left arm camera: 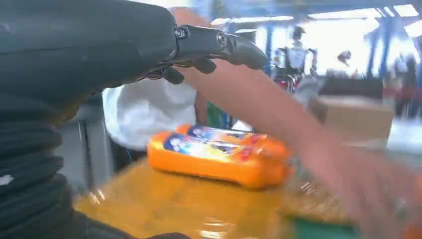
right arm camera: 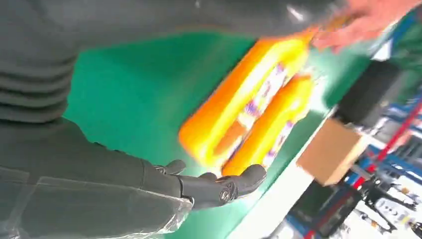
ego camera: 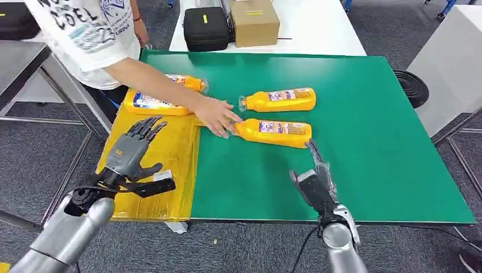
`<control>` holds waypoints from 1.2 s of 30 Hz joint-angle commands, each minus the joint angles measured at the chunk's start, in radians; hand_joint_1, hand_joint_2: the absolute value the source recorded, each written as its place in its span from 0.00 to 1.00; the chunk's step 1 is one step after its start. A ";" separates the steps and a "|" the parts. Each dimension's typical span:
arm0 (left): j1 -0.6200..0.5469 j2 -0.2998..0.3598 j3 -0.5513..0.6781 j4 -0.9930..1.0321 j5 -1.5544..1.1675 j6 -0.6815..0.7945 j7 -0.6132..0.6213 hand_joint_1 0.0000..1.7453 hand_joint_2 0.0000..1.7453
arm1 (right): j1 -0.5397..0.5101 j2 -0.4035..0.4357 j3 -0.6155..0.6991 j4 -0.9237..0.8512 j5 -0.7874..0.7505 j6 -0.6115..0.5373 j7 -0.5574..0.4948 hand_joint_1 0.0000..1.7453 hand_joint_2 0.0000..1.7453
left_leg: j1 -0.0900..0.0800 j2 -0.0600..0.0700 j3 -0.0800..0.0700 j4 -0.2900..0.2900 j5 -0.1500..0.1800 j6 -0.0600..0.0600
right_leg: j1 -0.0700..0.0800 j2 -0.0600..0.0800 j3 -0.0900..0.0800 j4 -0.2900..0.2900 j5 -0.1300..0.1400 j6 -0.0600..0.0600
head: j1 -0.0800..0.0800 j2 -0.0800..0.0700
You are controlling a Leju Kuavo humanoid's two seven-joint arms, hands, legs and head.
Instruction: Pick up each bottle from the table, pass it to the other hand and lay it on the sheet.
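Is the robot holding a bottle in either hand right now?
No. The left hand hovers open over the yellow sheet, and the right hand is open near the nearest bottle, holding nothing.

A: The orange plastic bottles (ego camera: 274,132) look smooth and slightly shiny, each with a glossy printed label.

B: And the yellow sheet (ego camera: 170,153)?

A: Glossy, crinkled film, probably plastic; the blurred wrist view shows glare on it. The green counter (ego camera: 369,142) top is matt and even.

B: The robot's left hand (ego camera: 132,151)?

A: Dull grey plastic fingers, brushed silver metal forearm. The brown box (ego camera: 254,21) is plain matt cardboard.
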 commanded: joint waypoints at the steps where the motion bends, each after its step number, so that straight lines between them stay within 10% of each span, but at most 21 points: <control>1: 0.174 -0.194 0.278 -0.047 0.096 0.027 -0.051 0.00 1.00 | -0.481 -0.199 0.030 0.500 0.131 -0.067 0.065 0.00 1.00 | -0.001 0.009 0.003 0.000 -0.001 0.001 | 0.000 0.008 0.001 -0.001 0.003 -0.001 | 0.000 0.000; 36: 0.289 -0.239 0.355 -0.135 0.044 0.041 -0.028 0.00 1.00 | -0.711 -0.139 0.180 0.747 0.188 0.020 0.062 0.00 1.00 | 0.000 0.008 0.002 0.000 0.002 0.002 | 0.002 0.006 0.000 0.000 0.004 -0.001 | -0.001 0.000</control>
